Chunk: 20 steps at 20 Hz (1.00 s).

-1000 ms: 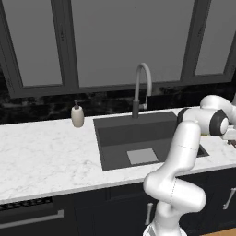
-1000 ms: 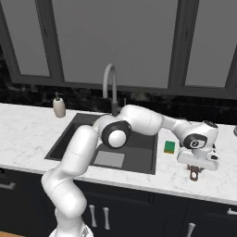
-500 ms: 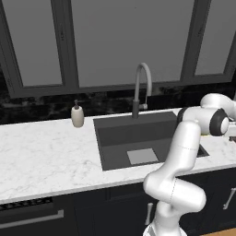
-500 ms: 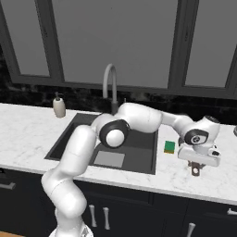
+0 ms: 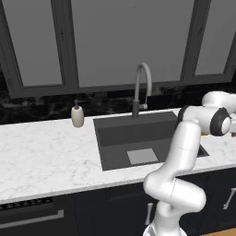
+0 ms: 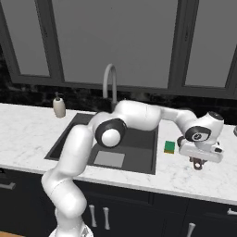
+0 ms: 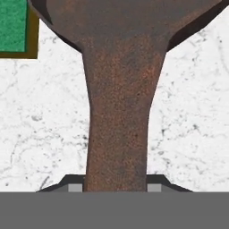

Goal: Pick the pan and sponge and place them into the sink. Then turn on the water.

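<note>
The pan is held just above the marble counter right of the sink, its straight brown handle running down between my fingers. My gripper is shut on that handle near its end. From the right base view the gripper sits low over the counter, with a bit of brown handle showing under it. The green sponge lies flat between the sink's right rim and my hand, also seen as a sponge corner beside the pan. The sink holds nothing, and the faucet runs no water.
A beige soap dispenser stands at the sink's back left corner. The tall faucet rises behind the basin. My arm stretches across the sink's right side. Dark windows and a black backsplash close off the back, and the counter's front edge is near my hand.
My hand has edged slightly up and to the right while staying on the pan's handle. The sponge and the rest of the scene have not moved.
</note>
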Tool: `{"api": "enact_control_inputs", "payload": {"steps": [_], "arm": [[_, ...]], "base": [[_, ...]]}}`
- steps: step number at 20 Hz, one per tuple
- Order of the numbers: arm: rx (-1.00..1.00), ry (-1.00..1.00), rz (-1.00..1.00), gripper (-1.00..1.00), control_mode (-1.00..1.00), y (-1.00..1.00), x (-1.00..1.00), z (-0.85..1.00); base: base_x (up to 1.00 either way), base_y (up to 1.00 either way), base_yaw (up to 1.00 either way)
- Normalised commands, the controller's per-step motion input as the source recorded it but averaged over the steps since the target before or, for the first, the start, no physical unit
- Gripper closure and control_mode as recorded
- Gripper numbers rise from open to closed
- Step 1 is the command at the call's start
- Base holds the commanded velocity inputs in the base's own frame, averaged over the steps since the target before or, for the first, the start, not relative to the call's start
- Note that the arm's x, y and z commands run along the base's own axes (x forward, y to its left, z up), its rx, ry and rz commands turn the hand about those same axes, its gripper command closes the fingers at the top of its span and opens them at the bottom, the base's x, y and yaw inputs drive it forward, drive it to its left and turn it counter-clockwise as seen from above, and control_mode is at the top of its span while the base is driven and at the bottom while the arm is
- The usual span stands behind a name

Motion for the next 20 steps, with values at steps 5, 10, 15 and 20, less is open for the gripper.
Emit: {"api": "enact_control_inputs", "payload": {"steps": [5, 10, 15, 20], "arm": [[0.00, -0.17, 0.00, 1.00, -1.00, 0.11, -0.02, 0.22], [0.00, -0.20, 0.00, 1.00, -1.00, 0.17, 0.00, 0.27], [0.00, -0.18, 0.00, 1.00, -1.00, 0.14, 0.00, 0.30], [0.00, -0.18, 0.00, 1.00, -1.00, 0.10, 0.00, 0.34]], "base": [[0.00, 0.00, 0.00], [0.00, 0.00, 0.00], [0.00, 0.00, 0.00], [0.00, 0.00, 0.00]]}}
